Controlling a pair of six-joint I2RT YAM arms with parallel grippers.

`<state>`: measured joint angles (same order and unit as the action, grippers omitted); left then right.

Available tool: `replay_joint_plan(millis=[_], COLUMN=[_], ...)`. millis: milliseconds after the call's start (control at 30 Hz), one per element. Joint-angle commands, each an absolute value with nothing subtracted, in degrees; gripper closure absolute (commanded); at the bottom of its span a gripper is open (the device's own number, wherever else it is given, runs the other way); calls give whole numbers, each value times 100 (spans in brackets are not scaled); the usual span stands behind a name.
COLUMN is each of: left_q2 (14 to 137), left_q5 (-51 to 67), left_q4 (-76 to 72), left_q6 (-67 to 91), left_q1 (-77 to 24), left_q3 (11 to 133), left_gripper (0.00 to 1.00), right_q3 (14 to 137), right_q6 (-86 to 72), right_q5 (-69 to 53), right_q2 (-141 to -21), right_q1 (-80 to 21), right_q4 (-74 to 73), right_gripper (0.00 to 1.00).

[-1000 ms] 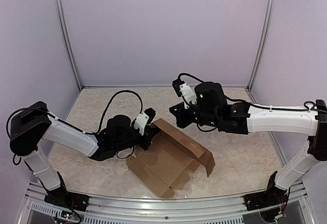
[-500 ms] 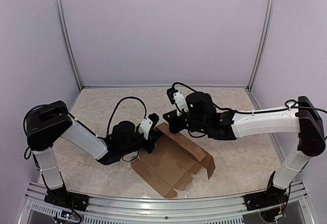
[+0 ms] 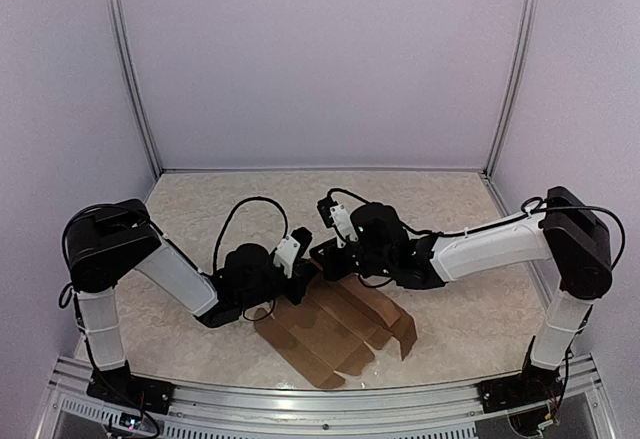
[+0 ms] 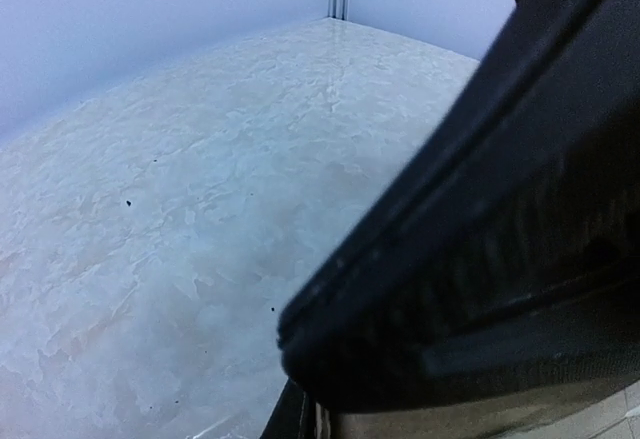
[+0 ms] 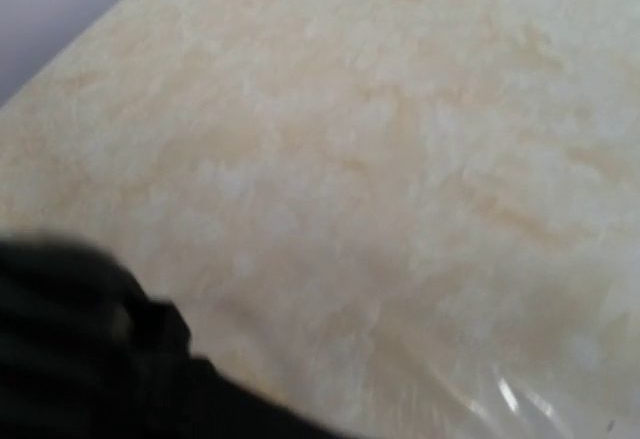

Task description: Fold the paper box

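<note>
noting both arms have swung in to the far-left corner of the paper box; its far flap, raised a second ago, now lies lower. judged: that flap is being pressed over its crease. right gripper fingers together, nothing seen held. left gripper spread: cannot tell. box lies mid-table, near edge. long axis diagonal, far-left to near-right, with the right-end flap upturned.

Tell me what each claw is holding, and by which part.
Cannot be told. The left claw and the shut right claw sit at the far corner of the cardboard box, but their tips are hidden; the wrist views show no grip.
</note>
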<state>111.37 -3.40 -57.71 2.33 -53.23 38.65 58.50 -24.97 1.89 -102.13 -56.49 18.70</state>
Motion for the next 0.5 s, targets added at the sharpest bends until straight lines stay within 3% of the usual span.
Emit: replay_joint_plan(millis=[0, 467], left_q2=[11287, 11318], left_q5=[-413, -756], left_q4=[-6143, -5907], left_q6=[350, 397], left_q1=[-5394, -5587], left_q3=[3878, 3799], left_gripper=[87, 83], right_q3=[5583, 5468], right_q6=[-2726, -2894], right_q5=[16, 33], right_q2=[-10451, -10595], right_q1=[-5617, -5683], right_q4=[1959, 2066], right_gripper=[100, 100])
